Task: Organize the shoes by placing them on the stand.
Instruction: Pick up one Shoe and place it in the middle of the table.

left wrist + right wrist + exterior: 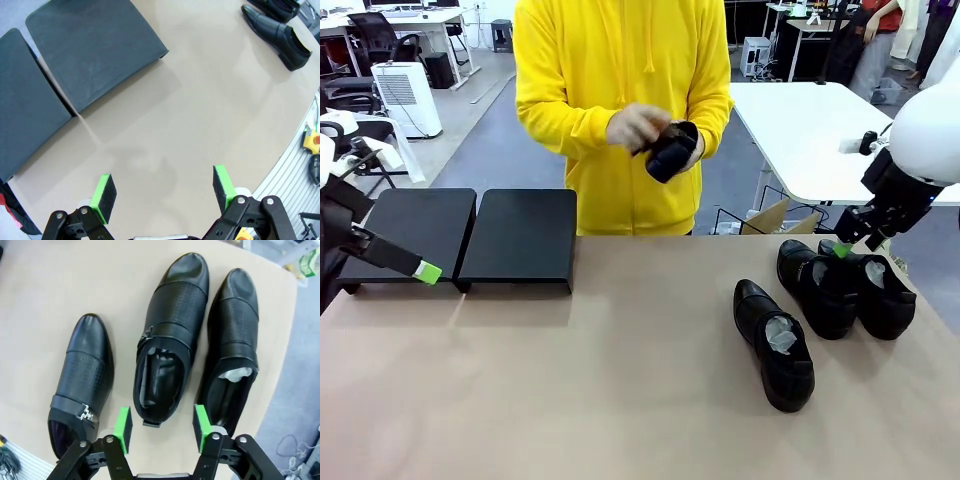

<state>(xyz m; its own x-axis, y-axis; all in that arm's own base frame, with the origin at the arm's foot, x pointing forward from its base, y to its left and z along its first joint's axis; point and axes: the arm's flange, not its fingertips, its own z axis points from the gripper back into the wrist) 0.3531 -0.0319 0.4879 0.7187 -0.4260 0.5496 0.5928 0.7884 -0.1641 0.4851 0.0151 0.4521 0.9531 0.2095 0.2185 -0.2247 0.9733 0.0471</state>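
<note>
Tan tabletop [620,420] carries three glossy black leather dress shoes [775,345] at the robot's right. Two low matte-black platforms forming the stand [520,235] sit side by side at the far left, with nothing on them. A person in a yellow hoodie [620,60] holds a fourth black shoe [672,150] in both hands beyond the far edge. The right gripper [162,426] hangs over the heel of the middle shoe [172,315], fingers apart on either side of it, not clamped. The left gripper [165,192] hovers, fingers wide apart, over bare table near the stand. Polished leather looks slick and the upper soft. The heel counter is probably the stiffest part, so pinching across it should hold this fairly light shoe.
</note>
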